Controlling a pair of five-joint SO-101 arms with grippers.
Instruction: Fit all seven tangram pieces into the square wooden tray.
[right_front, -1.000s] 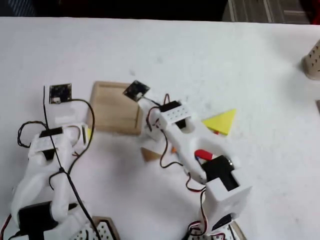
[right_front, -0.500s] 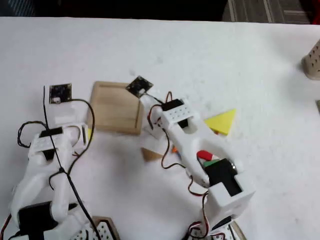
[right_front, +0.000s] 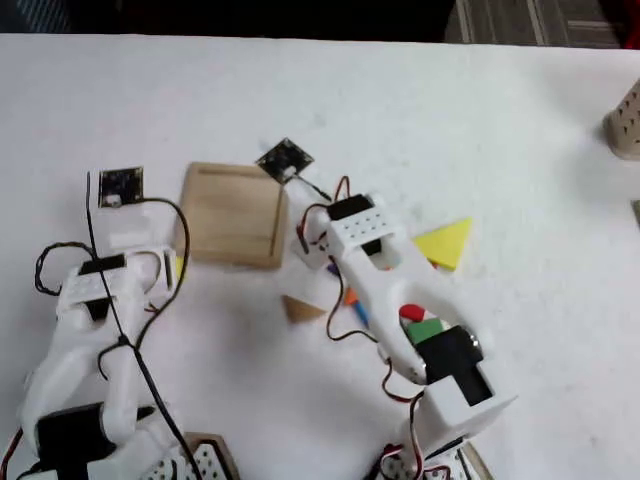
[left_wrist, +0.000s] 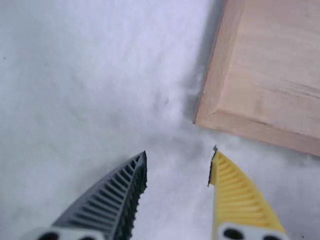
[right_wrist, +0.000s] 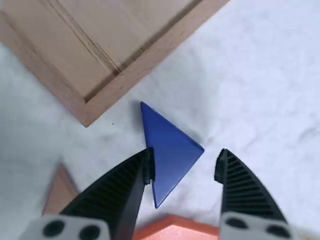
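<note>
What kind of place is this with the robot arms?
Probably a robotics lab bench: two white robot arms with loose wires sit on a white table, beside a square wooden tray and loose tangram pieces such as a yellow triangle.

Shifted the right tool (right_wrist: 184, 159) farther up the white worktop (right_front: 450, 120), alongside the square wooden tray (right_front: 232, 213), swung its elbow (right_front: 440, 350) rightward and nearer.

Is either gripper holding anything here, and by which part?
Nothing is held. The right gripper stands open around the blue triangle; the left gripper is open beside the tray.
</note>
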